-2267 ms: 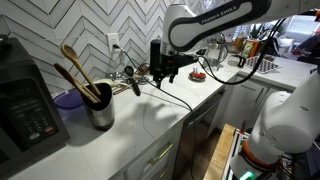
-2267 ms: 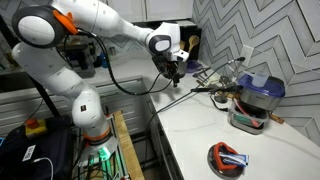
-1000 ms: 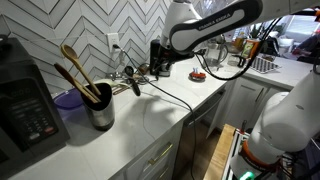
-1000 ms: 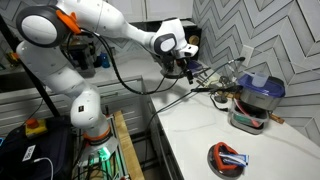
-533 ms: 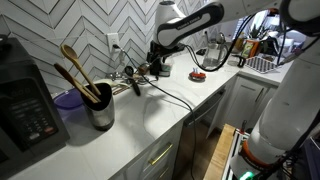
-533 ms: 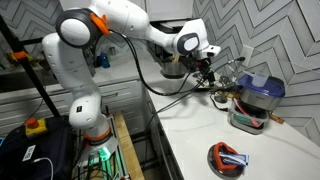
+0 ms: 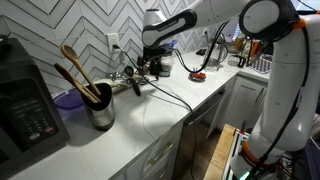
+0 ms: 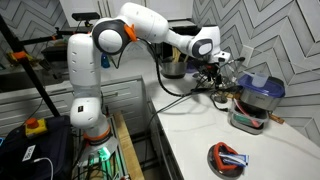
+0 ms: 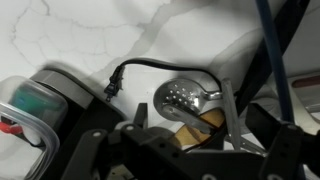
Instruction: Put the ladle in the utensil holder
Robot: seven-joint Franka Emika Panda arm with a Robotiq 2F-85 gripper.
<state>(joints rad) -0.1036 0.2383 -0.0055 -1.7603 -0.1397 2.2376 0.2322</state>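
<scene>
I hold the gripper (image 7: 152, 72) low over the ladle (image 9: 181, 97), jaws apart either side of its shiny bowl in wrist view. Ladle lies on the countertop (image 7: 150, 122), 2 o'clock from the utensil holder (image 7: 100, 114).

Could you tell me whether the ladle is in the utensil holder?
Out: the black-handled metal ladle lies on the counter, apart from the steel utensil holder.

Ladle (image 9: 180, 97) handle only partly behind blurred gripper (image 9: 185, 130); jaws open
</scene>
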